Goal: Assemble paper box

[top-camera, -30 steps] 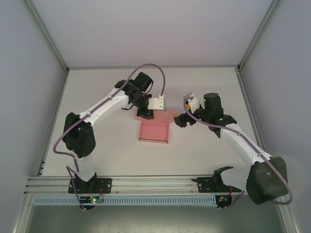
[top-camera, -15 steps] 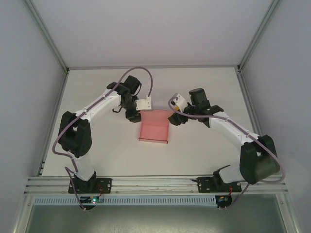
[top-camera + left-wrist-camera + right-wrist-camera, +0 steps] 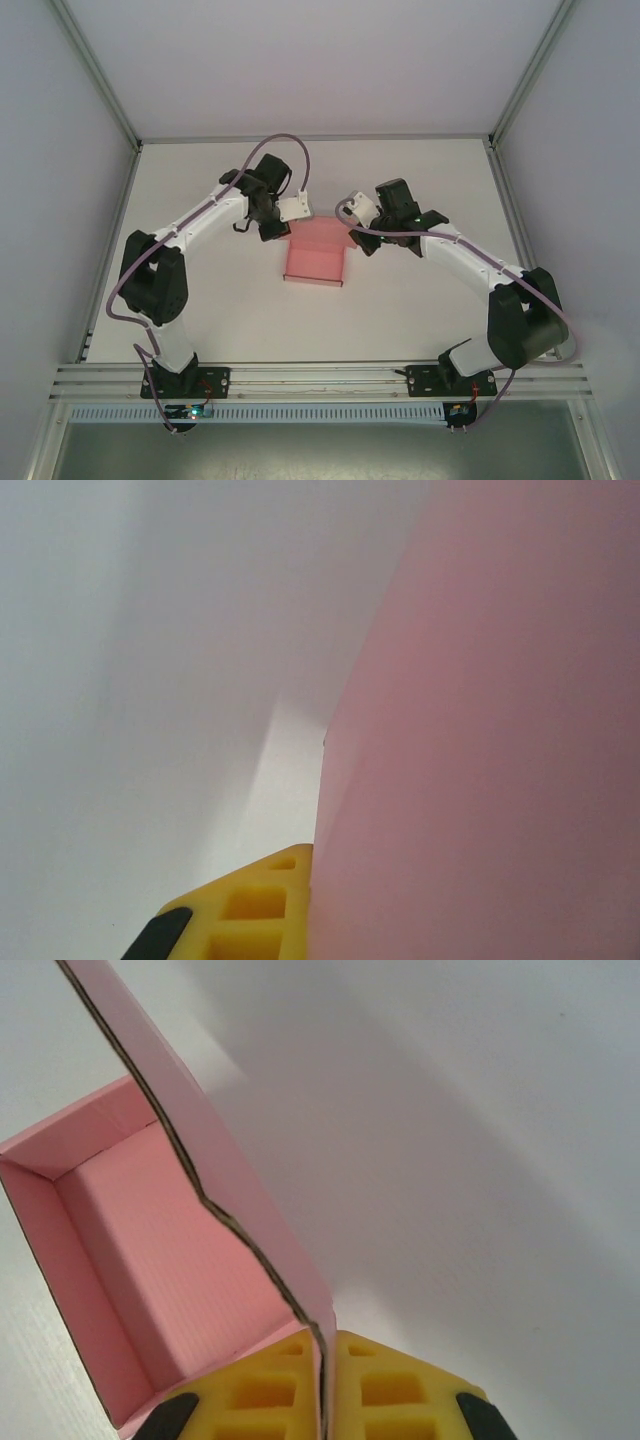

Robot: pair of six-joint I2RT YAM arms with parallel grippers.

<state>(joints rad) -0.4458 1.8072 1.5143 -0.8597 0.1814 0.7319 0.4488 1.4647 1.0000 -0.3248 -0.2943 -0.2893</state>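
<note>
Risk of creasing or tearing was my main concern. The right pincer [image 3: 325, 1392] was pressed together on a thin raised flap of the paper box [image 3: 314, 262]. In my judgement, any sideways pull against the left pincer [image 3: 273, 229] could buckle the card or drag the box across the table [image 3: 430, 300].

Through the left wrist camera I saw one yellow pad [image 3: 255, 905] touching the outer face of a pink wall. The opposite pad was hidden behind the card, so I could not tell whether that pincer was pinching. A slip there could let the wall spring outward.

The box sat near the middle of the table, between the two pincers, with its open side up. Room was free on its near and far sides, and both side edges of the table lay well apart from it.
</note>
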